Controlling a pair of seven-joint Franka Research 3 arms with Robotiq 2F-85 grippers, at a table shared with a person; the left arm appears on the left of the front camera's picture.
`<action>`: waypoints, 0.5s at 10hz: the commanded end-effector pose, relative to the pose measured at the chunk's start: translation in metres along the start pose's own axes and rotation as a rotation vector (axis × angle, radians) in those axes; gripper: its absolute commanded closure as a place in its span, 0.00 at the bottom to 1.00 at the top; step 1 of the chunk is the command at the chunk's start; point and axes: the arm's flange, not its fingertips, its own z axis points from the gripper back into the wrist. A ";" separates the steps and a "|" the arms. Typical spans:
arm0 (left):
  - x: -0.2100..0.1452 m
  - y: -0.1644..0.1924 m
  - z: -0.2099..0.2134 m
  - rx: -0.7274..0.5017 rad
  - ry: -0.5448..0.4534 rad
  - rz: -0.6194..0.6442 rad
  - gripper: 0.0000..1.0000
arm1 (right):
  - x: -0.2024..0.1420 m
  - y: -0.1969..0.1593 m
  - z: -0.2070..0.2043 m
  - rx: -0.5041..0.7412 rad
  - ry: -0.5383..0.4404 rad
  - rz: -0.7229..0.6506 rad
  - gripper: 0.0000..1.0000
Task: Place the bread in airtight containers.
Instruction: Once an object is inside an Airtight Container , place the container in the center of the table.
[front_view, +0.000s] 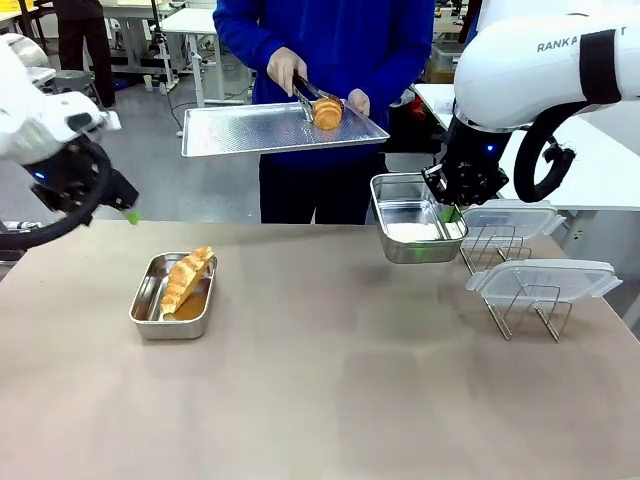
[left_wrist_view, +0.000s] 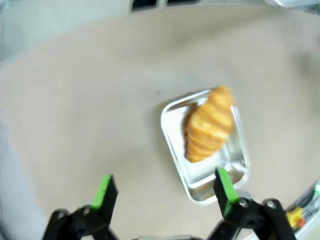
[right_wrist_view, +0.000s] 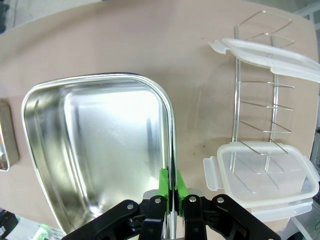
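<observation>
Green-padded fingers of the right gripper (right_wrist_view: 171, 182) sit closest to the lens in the right wrist view, pinched tight on the thin rim of an empty steel container (right_wrist_view: 100, 150). From the front, that container (front_view: 410, 240) hangs clear of the table (front_view: 320, 400), its bare inside tipped toward us and the right gripper (front_view: 450, 212) clamped on its right edge.

Over to the left: a croissant (front_view: 187, 277) lies in the second container (front_view: 170, 328), which sits flat on the table. Its long axis runs near-left to far-right, and the far tip is propped up on the rim. The left wrist view looks down on the same croissant (left_wrist_view: 209, 125), with one end overlapping a corner of its container (left_wrist_view: 235, 170). The left gripper (left_wrist_view: 164, 182) hangs above with its jaws spread wide, gripping nothing. In the front view the left gripper (front_view: 128, 212) is off to the left, well apart from the box.

Across the table, the front view shows a person's hand (front_view: 285, 68) working tongs (front_view: 308, 95) around the other croissant (front_view: 328, 112) on a perforated tray (front_view: 250, 130), its length pointing roughly toward the robot.

Two clear lids (front_view: 510, 217) (front_view: 545, 280) rest on a wire rack (front_view: 530, 310) at the right, and the right wrist view shows their clip tabs.
</observation>
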 end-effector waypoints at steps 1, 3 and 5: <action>-0.037 0.050 0.038 -0.231 -0.038 -0.326 0.00 | 0.001 0.000 0.003 -0.012 -0.011 -0.014 1.00; -0.065 0.080 0.072 -0.275 -0.157 -0.550 0.00 | 0.001 0.000 0.003 -0.012 -0.011 -0.014 1.00; -0.086 0.104 0.090 -0.299 -0.310 -0.681 0.00 | 0.001 0.000 0.003 -0.012 -0.011 -0.014 1.00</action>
